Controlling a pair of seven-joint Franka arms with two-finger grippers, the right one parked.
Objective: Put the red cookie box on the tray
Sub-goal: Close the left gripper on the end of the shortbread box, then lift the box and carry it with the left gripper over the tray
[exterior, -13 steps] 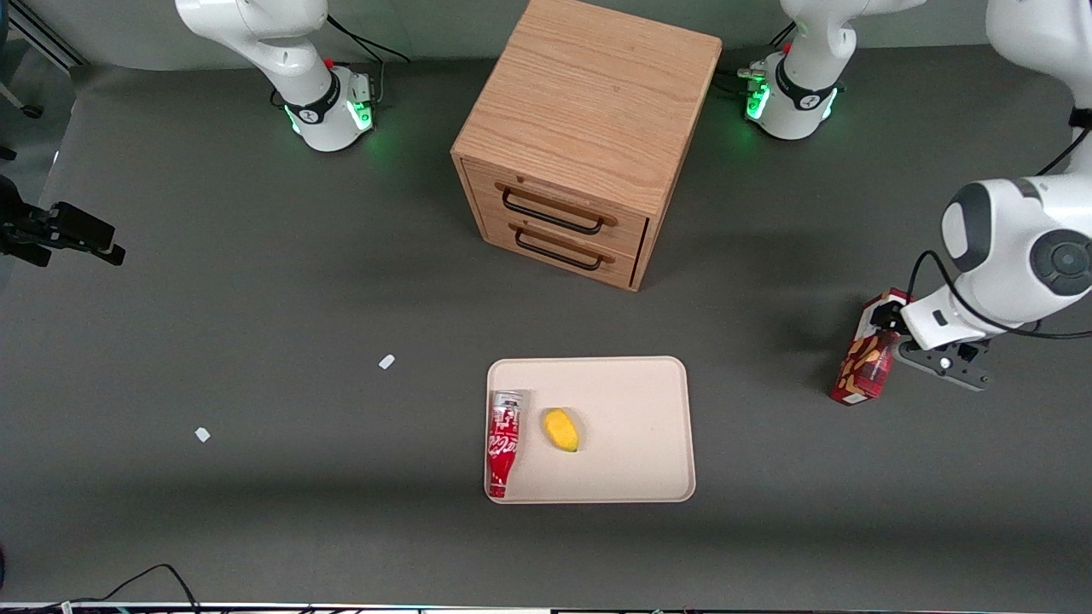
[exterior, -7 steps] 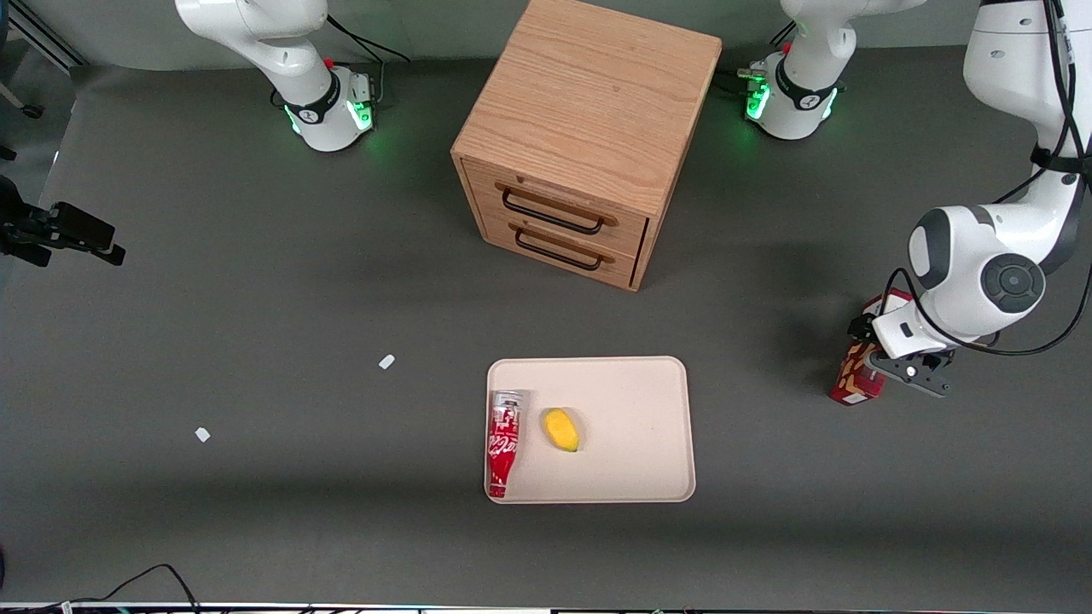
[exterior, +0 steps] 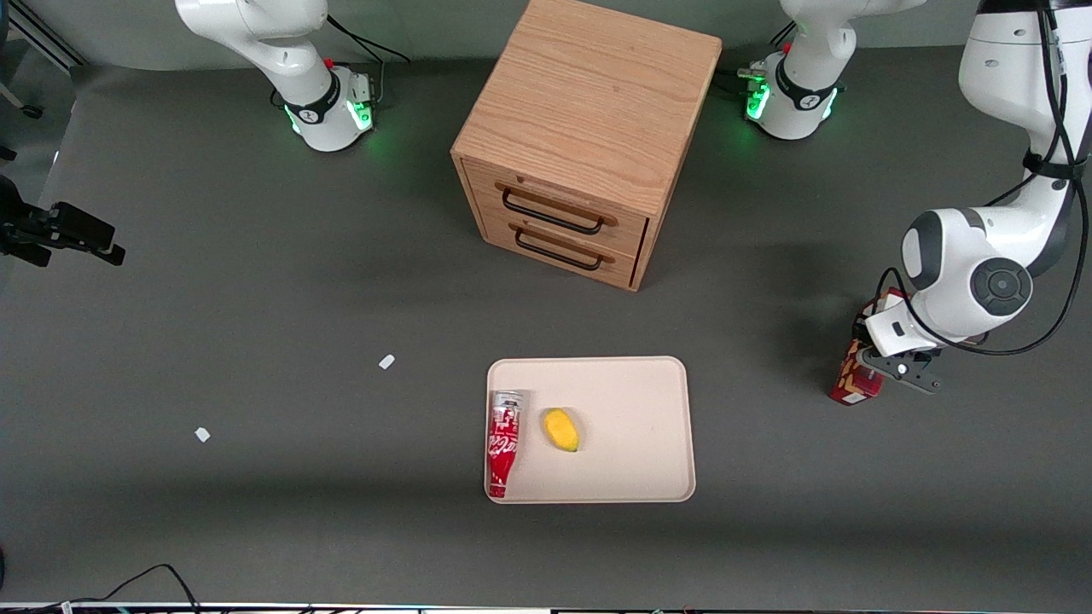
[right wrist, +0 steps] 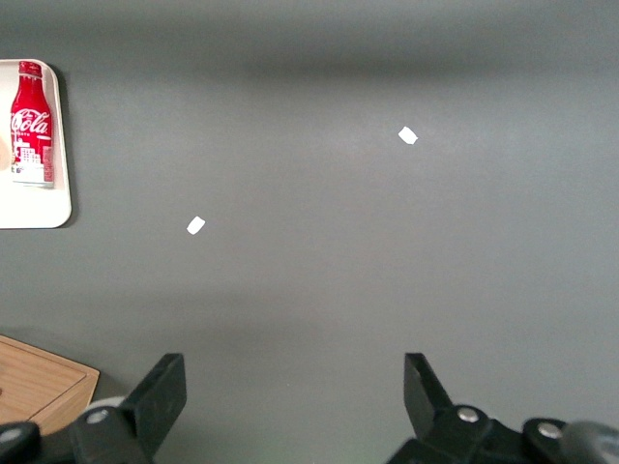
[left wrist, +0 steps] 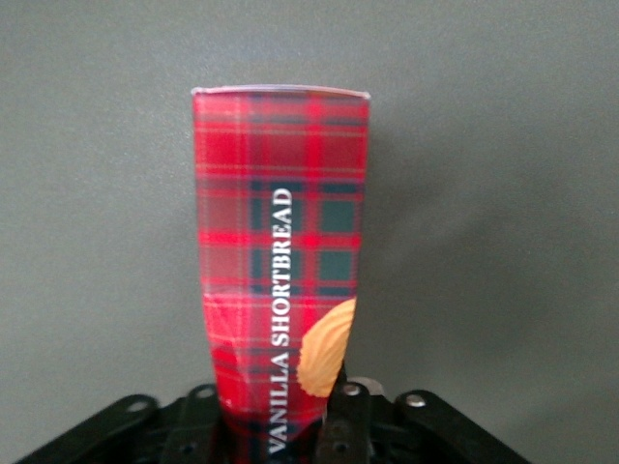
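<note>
While the red cookie box [exterior: 856,375] stands on the desk [exterior: 256,298] toward the working arm's end, well apart from the tray [exterior: 636,401], my claw [exterior: 887,362] sits over its upper part. Whether my claw has clamped the box or merely straddles it, I cannot tell.

Task status, as judged from this layout:
- Reach to the box: complete.
- Lift, carry and set-down on the tray: outstanding.

The tray already carries a red soda bottle [exterior: 503,443] along its edge toward the parked arm and a yellow fruit-shaped item [exterior: 561,430] beside it. The tray half nearer the working arm is bare, so I judge that the suitable set-down area.

View comparison:
- Front view: shows the box relative to the tray, plus the wooden drawer cabinet [exterior: 589,136] farther from the camera. My arm hides most of the box.
- Left wrist view: shows the box [left wrist: 280,261] face in detail, red tartan with "VANILLA SHORTBREAD" lettering and a cookie picture. No tray appears.
</note>
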